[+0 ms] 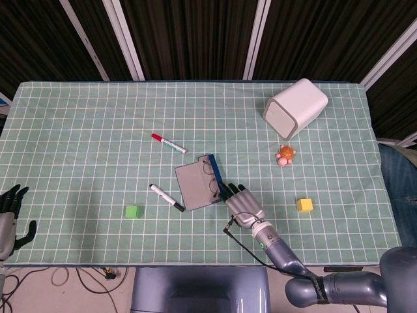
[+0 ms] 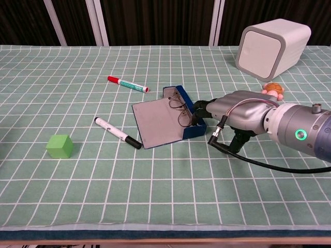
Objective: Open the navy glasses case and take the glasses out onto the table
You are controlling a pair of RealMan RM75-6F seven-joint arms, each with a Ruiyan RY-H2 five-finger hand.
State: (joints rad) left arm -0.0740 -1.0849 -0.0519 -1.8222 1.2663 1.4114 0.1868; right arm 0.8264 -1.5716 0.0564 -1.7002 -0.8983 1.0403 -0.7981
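Note:
The navy glasses case (image 1: 195,184) lies open mid-table, its grey lid flat to the left and its navy tray (image 2: 193,119) on the right. The thin-framed glasses (image 2: 180,109) sit in the tray. My right hand (image 1: 245,205) comes in from the lower right, palm down. Its dark fingertips (image 2: 199,107) reach over the tray's right wall and touch the glasses' near rim, while the thumb hangs toward the cloth. No pinch on the glasses shows. At the bottom left edge of the head view my left hand (image 1: 9,218) stays off the table with fingers spread, holding nothing.
A black-capped marker (image 2: 117,133) lies just left of the lid, a red-capped marker (image 2: 128,83) behind it, and a green cube (image 2: 58,145) at the front left. At the right are a white box (image 2: 273,47), a toy turtle (image 2: 272,90) and a yellow cube (image 1: 304,205).

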